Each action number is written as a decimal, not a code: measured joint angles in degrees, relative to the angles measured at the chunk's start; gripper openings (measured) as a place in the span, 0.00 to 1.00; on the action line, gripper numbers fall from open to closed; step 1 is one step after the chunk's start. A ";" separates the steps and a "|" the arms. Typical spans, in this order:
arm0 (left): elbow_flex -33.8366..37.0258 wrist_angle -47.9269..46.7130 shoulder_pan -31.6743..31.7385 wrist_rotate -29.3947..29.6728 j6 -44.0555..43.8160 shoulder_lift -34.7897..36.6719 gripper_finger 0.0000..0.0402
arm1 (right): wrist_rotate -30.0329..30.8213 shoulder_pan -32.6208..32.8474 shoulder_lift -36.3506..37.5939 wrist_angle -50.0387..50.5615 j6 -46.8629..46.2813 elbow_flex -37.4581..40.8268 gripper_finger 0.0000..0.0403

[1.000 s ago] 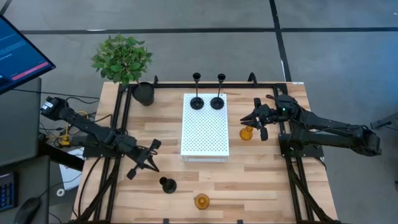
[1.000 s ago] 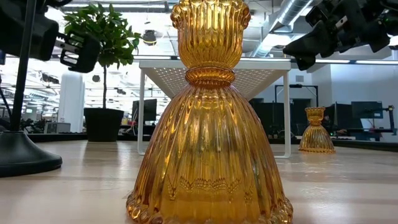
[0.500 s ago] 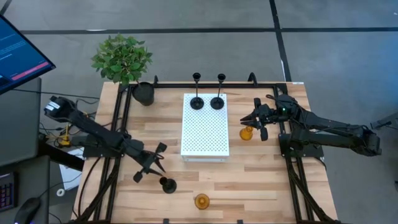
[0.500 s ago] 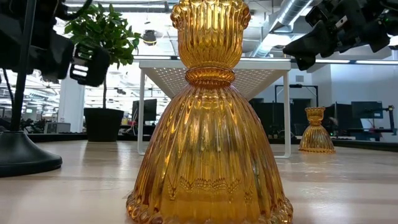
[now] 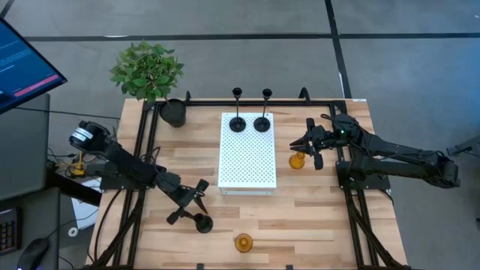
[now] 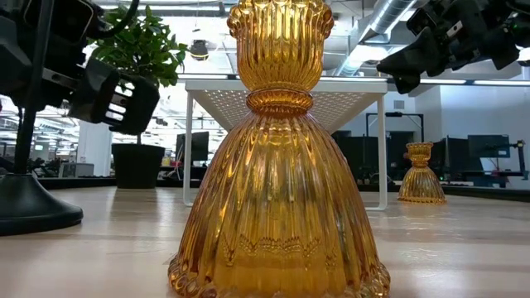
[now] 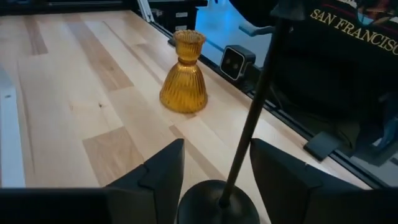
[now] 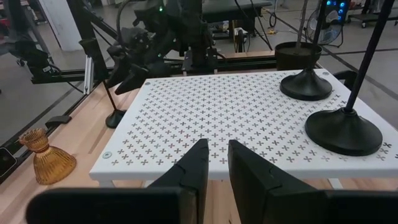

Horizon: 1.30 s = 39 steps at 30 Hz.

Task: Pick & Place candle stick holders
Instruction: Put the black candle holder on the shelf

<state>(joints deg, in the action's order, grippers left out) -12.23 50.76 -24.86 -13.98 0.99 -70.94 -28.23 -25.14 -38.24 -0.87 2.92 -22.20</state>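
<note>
A tall thin-stemmed black candle stick holder [image 5: 201, 223] stands on its round base near the table's front left. My left gripper [image 7: 216, 177] is open, one finger on either side of its stem [image 7: 252, 118] and base without touching. An amber holder [image 5: 243, 242] stands at the front edge, also in the left wrist view [image 7: 183, 78]. Two tall black holders [image 5: 237, 124] [image 5: 262, 124] stand on the white perforated platform [image 5: 247, 161]. My right gripper [image 5: 307, 144] hovers over a second amber holder [image 5: 298, 160], its fingers a narrow gap apart with nothing between them [image 8: 217, 165].
A potted plant [image 5: 173, 112] stands at the far left corner. Black frame rails [image 5: 146, 150] run along the table's left, right and far sides. Bare wood lies between the platform and the front edge.
My left gripper has moved toward the table's near edge and to the right, closing in on the black holder at the front left until its fingers stand around it. The holder has stayed in place.
</note>
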 joint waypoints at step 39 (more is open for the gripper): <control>-1.86 9.78 -5.03 0.89 -7.45 -7.43 0.14 | -0.02 0.01 0.00 0.51 0.00 0.00 0.13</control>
<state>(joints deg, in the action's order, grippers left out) -14.09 60.54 -29.89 -13.09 -6.46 -78.38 -28.25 -25.12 -38.24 -0.36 2.92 -22.20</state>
